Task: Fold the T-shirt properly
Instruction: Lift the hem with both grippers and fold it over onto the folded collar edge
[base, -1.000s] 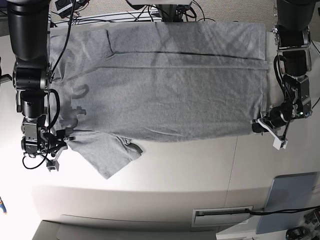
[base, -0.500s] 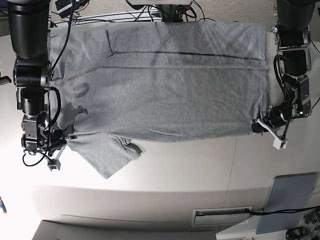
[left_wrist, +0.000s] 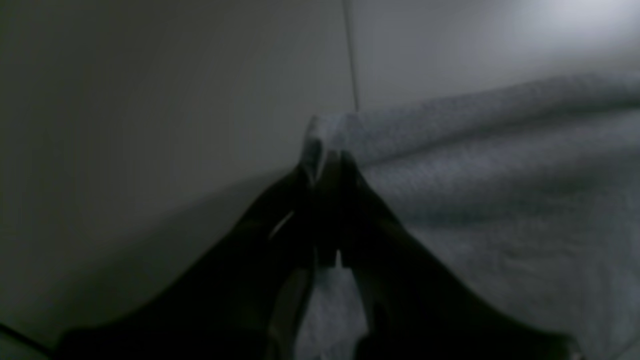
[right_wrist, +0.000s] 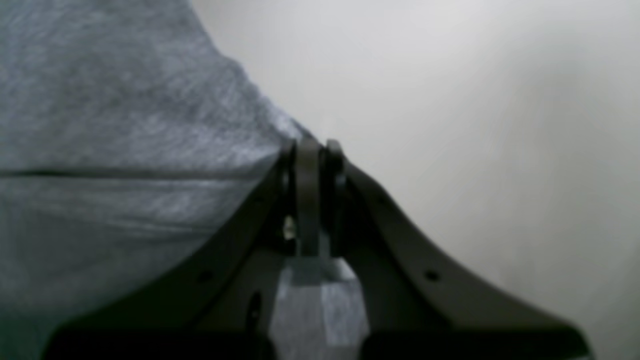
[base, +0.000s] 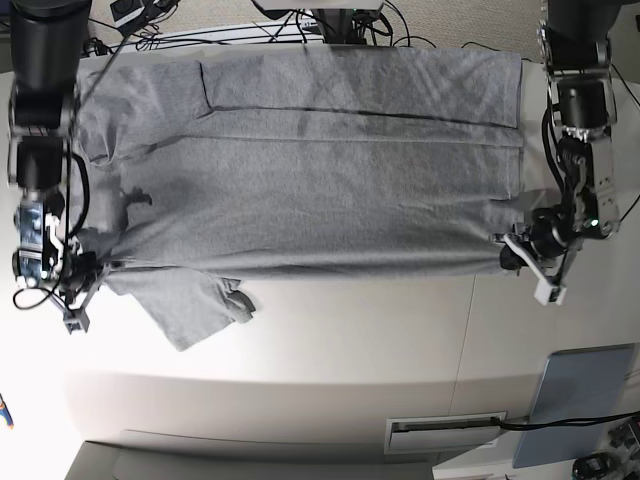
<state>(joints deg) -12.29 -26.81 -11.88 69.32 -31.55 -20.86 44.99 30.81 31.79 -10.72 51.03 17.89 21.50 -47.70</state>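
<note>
since the earlier frames the t-shirt (base: 310, 165) has slid left and slightly toward the near side of the table (base: 380, 350): its right hem now ends short of where it lay, and the loose sleeve (base: 190, 305) at the near left has drawn in leftward, with the whole cloth looking tauter along its near edge. both arms have shifted left with it.

on the left of the base view, the right gripper (base: 75, 270) hangs from a nearly vertical forearm, wrist bent down to the table at the shirt's near left corner beside the sleeve. in its wrist view the jaws are clenched on a thin edge of the grey fabric (right_wrist: 150, 125).

the shirt lies spread flat across the far half of the table, a long fold line running left to right.

on the right, the left gripper (base: 510, 248) reaches in sideways from a downward-bent arm, clamped tight on the near right hem corner (left_wrist: 325, 135).
</note>
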